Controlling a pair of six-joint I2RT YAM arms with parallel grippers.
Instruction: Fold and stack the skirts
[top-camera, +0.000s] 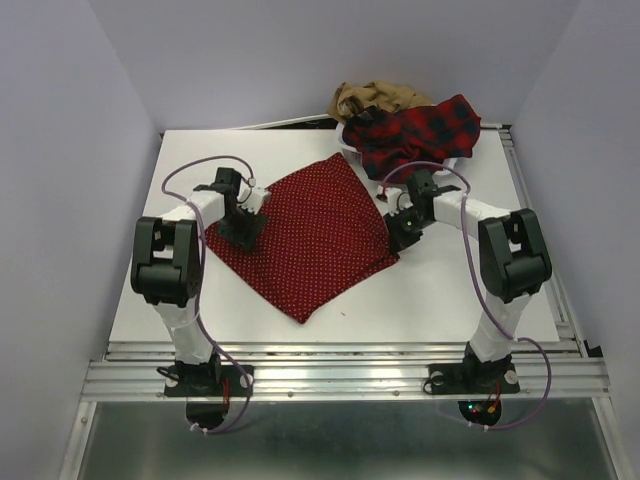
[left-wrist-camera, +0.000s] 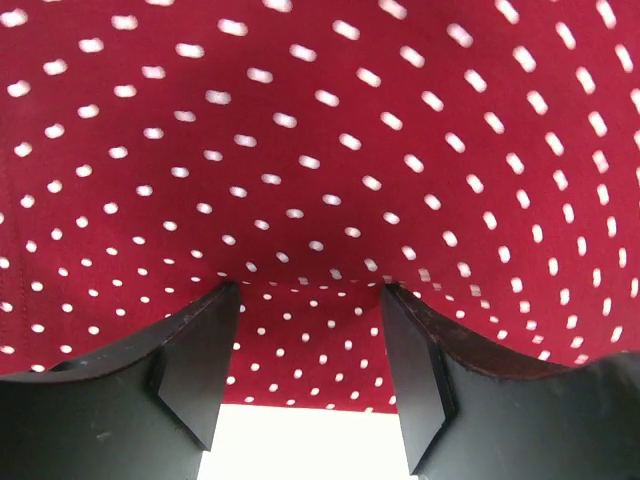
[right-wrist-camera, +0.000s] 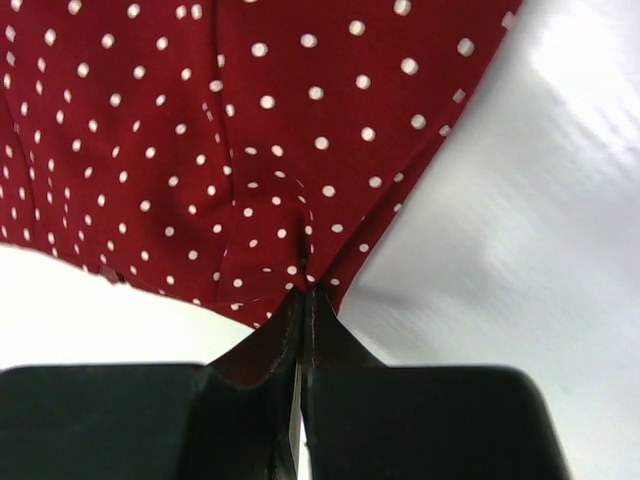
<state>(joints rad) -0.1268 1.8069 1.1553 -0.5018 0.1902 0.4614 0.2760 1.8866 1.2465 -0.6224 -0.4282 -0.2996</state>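
The red skirt with tiny white dots (top-camera: 305, 235) lies spread flat as a diamond in the middle of the white table (top-camera: 440, 290). My left gripper (top-camera: 245, 232) is open, its jaws set down on the skirt's left part; in the left wrist view (left-wrist-camera: 310, 295) the dotted cloth (left-wrist-camera: 320, 150) fills the frame and runs between the spread fingers. My right gripper (top-camera: 397, 232) is shut on the skirt's right edge, and the right wrist view (right-wrist-camera: 305, 290) shows the cloth (right-wrist-camera: 200, 130) pinched at the fingertips. The plaid skirt (top-camera: 420, 130) and the tan skirt (top-camera: 375, 97) are heaped at the back.
A white mesh basket (top-camera: 347, 140) at the table's back right holds the plaid and tan skirts, only parts of its rim showing. Walls close in on the left, right and back. A metal rail (top-camera: 340, 375) runs along the near edge.
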